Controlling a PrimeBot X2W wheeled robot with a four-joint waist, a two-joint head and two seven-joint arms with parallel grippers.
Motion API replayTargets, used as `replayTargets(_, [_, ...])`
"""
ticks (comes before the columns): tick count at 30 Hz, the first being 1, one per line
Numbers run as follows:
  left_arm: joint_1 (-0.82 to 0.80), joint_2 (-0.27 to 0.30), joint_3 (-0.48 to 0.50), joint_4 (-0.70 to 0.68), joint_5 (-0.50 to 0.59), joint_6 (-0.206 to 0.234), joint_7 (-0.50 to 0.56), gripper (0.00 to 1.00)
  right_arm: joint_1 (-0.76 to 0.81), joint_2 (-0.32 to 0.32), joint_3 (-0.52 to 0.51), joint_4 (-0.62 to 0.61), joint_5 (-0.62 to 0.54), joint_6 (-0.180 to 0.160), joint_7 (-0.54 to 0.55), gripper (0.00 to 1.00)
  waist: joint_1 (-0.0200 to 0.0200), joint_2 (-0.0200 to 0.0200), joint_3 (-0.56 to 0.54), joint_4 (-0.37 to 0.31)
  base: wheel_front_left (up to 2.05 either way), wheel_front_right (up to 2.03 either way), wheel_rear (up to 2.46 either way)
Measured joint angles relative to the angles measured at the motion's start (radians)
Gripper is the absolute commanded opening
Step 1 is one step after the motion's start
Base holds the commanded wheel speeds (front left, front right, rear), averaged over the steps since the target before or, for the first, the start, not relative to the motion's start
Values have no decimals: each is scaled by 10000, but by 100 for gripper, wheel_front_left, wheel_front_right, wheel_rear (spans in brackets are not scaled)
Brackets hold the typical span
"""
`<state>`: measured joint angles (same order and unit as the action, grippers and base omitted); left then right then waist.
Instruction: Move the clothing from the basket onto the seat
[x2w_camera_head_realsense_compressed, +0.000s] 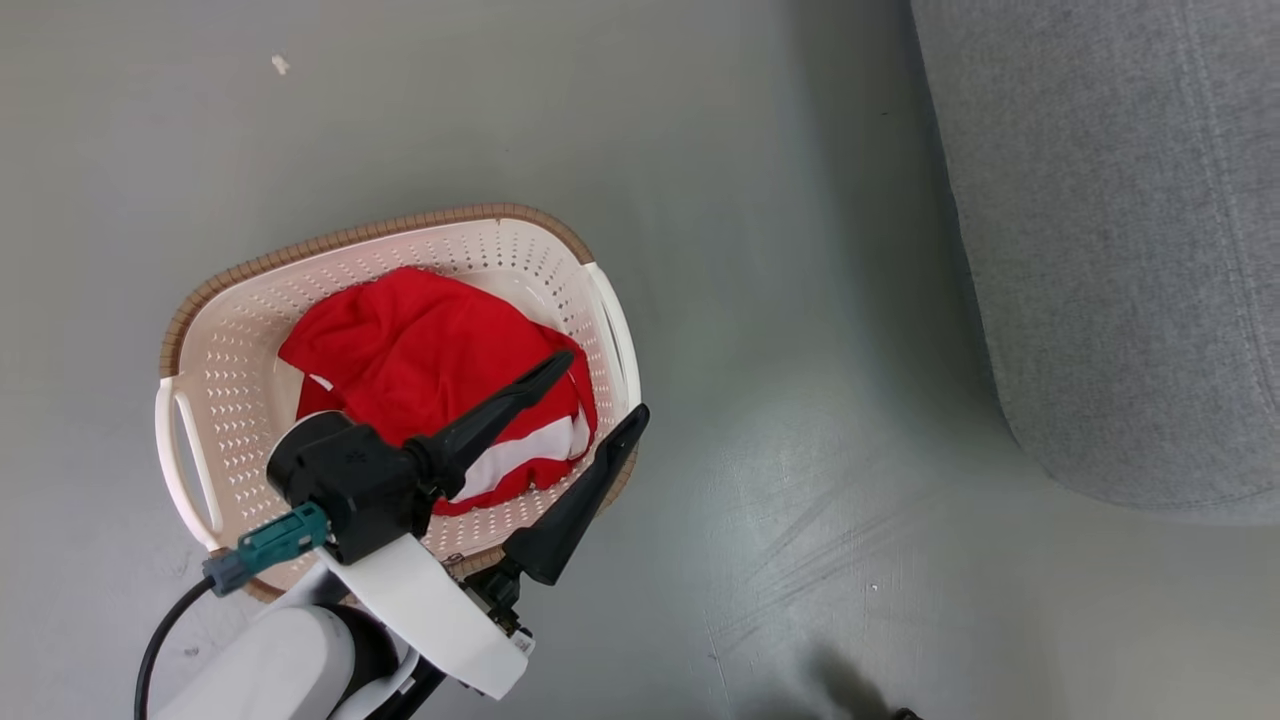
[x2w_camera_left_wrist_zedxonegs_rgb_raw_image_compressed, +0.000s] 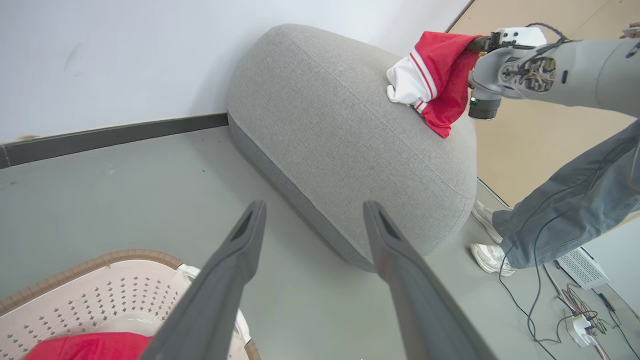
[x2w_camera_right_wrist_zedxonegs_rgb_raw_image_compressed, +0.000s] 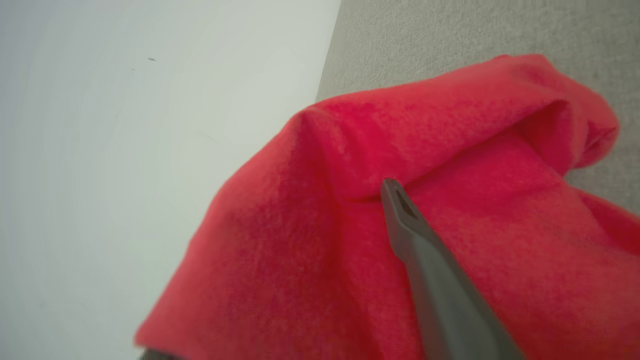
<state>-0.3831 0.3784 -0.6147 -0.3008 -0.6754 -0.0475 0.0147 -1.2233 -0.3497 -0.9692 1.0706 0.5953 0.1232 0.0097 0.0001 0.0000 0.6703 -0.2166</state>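
My left gripper (x2w_camera_head_realsense_compressed: 602, 385) is spread above the clothing (x2w_camera_head_realsense_compressed: 420, 340) in the basket (x2w_camera_head_realsense_compressed: 400, 228); right gripper (x2w_camera_right_wrist_zedxonegs_rgb_raw_image_compressed: 325, 190) over the seat (x2w_camera_left_wrist_zedxonegs_rgb_raw_image_compressed: 340, 125), cloth-draped, I cannot tell.

Soft, even light from above fills the head view. The floor (x2w_camera_head_realsense_compressed: 800, 520) right of the left pincer (x2w_camera_head_realsense_compressed: 602, 385) carries pale streaks of glare, and a broad dim shadow lies along the seat (x2w_camera_head_realsense_compressed: 1120, 250) farther right. Focus there is sharp. The left wrist view is bright, and its wide lens bows the skirting (x2w_camera_left_wrist_zedxonegs_rgb_raw_image_compressed: 115, 135) beyond the pincer's tips. In the right wrist view the cloth (x2w_camera_right_wrist_zedxonegs_rgb_raw_image_compressed: 300, 250) and the finger (x2w_camera_right_wrist_zedxonegs_rgb_raw_image_compressed: 430, 270) lying on it are blurred, and the wall (x2w_camera_right_wrist_zedxonegs_rgb_raw_image_compressed: 125, 150) is washed pale.
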Motion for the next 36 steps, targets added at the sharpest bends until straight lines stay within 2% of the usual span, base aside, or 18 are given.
replayTargets(7, [-10,-174,69,309,-17,-94,-326,100,611,151,688,-537,-59,2,192,100,1,0,-334,-134,0,0,0])
replayTargets(15, [-7,-309,107,677,-105,-182,-767,100,1573,746,1741,-1672,-109,2,418,100,0,0,-842,-295,0,0,0])
replayTargets(31, [736,-382,646,1513,-472,-234,-1806,100,4768,2033,3971,-5613,828,0,485,100,0,0,-2174,-470,0,0,0])
replayTargets(36, [1141,-493,951,1724,-717,-82,-2174,100,5809,2441,5348,-6989,545,2,69,100,0,0,-2614,-409,0,0,0])
